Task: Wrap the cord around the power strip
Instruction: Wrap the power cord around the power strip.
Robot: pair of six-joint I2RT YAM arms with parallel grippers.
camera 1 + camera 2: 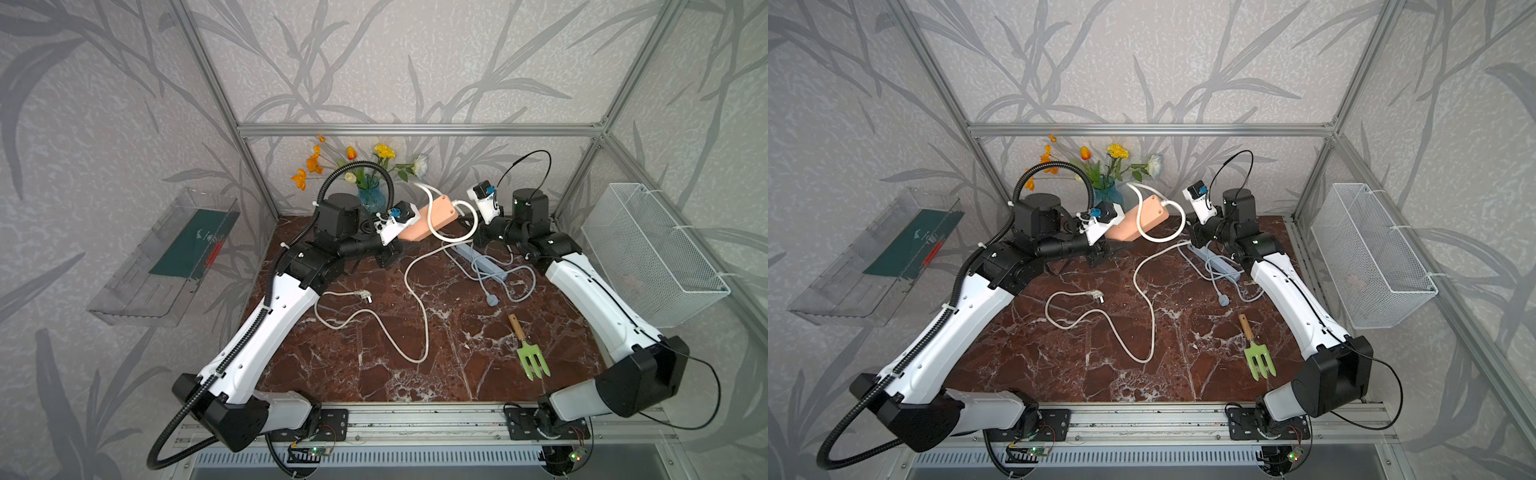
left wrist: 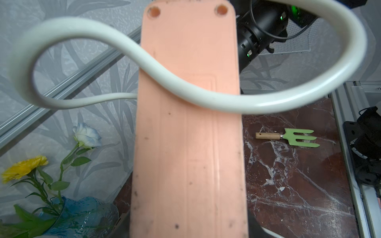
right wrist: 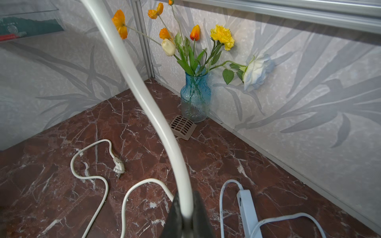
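My left gripper [image 1: 401, 245] is shut on the near end of the salmon-pink power strip [image 1: 446, 210], holding it in the air at the back of the table, flat underside toward the left wrist camera [image 2: 185, 154]. Its white cord [image 2: 185, 84] crosses that underside once, with loops on both sides. My right gripper [image 3: 185, 216] is shut on the cord just right of the strip, in both top views [image 1: 475, 237] [image 1: 1190, 237]. The remaining cord trails across the marble to its plug [image 1: 365, 296].
A second, pale blue-grey power strip [image 1: 482, 259] with its own cord lies under the right wrist. A green garden fork [image 1: 532, 361] lies front right. A blue vase of flowers [image 1: 371, 198] stands at the back wall beside a small brown grille [image 3: 182, 126]. A wire basket [image 1: 652, 257] hangs right, a clear bin [image 1: 166, 257] left.
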